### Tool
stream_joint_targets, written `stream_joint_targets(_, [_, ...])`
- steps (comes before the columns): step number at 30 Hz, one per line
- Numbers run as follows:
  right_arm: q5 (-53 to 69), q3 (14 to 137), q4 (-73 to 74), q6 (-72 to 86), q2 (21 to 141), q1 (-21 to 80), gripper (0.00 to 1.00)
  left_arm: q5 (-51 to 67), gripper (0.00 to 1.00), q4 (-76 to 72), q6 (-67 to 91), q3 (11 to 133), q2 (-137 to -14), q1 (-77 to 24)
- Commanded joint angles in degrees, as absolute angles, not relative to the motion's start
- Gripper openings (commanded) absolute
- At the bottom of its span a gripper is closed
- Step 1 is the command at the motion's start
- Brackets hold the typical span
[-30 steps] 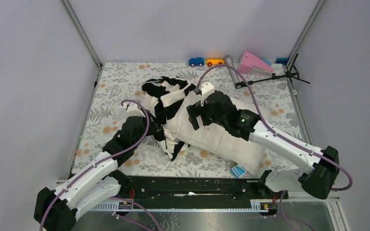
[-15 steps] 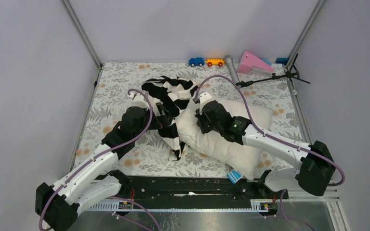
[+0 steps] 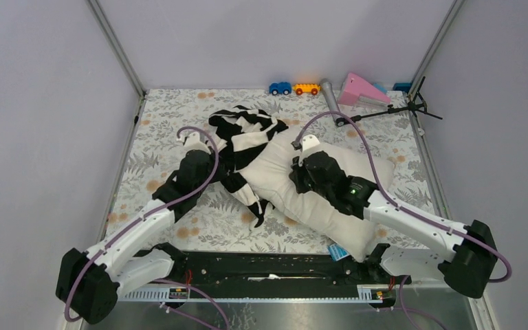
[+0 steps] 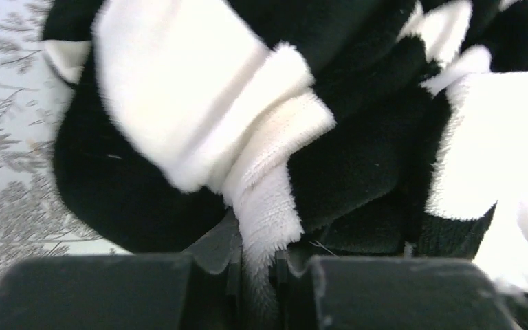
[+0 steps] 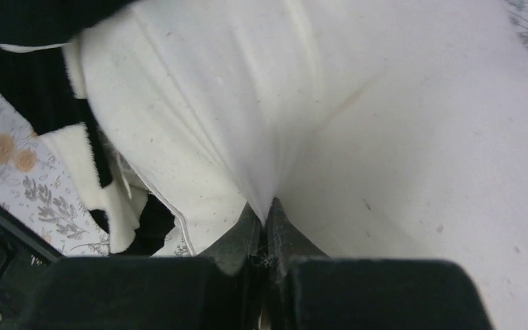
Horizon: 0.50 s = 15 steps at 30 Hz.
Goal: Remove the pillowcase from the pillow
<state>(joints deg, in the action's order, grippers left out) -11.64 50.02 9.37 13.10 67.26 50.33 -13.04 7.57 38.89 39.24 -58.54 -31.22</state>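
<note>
The pillowcase (image 3: 244, 134), black and white striped, lies bunched over the far left end of the pillow (image 3: 371, 168), with a strip trailing toward the near side. The cream pillow runs diagonally to the near right. My left gripper (image 3: 224, 163) is at the pillowcase's left edge. In the left wrist view the left gripper (image 4: 256, 253) is shut on a white fold of the pillowcase (image 4: 199, 103). My right gripper (image 3: 301, 180) rests on the pillow's middle. In the right wrist view the right gripper (image 5: 267, 214) is shut on a pinched ridge of the pillow (image 5: 399, 137), with the pillowcase (image 5: 34, 82) to the left.
A floral mat (image 3: 158, 137) covers the table. Along the back stand a blue toy car (image 3: 280, 88), an orange toy car (image 3: 307, 89), a grey cylinder (image 3: 330, 96), a pink wedge (image 3: 361, 89) and a black stand (image 3: 392, 110). A small blue box (image 3: 339, 251) lies at the near edge.
The right gripper closed on the pillow fabric and drew back to the right with the pillow. The left gripper opened, then closed on a fold of the pillowcase. More bare pillow shows.
</note>
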Motion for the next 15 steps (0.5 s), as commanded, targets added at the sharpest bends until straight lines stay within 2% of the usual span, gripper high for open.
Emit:
stream_joint_targets(1, [-32.1, 47.3, 19.0, 16.5, 59.3, 48.6, 0.00, -28.8, 0.05, 5.5, 44.7, 34.1, -50.4, -26.2])
stream_joint_targets(3, [-35.0, 45.4, 19.4, 18.3, 55.0, 43.5, 0.00, -33.2, 0.00, 6.5, 46.6, 32.3, -45.6, -25.8])
stream_joint_targets(7, [-30.7, 41.3, 15.7, 22.5, 45.1, 33.6, 0.00, -38.4, 0.00, 7.1, 50.6, 28.9, -38.7, -25.7])
stream_joint_targets(15, [-37.8, 40.2, 15.8, 27.1, 36.1, 31.8, 0.00, -42.4, 0.00, 10.4, 54.1, 26.8, -31.4, -25.6])
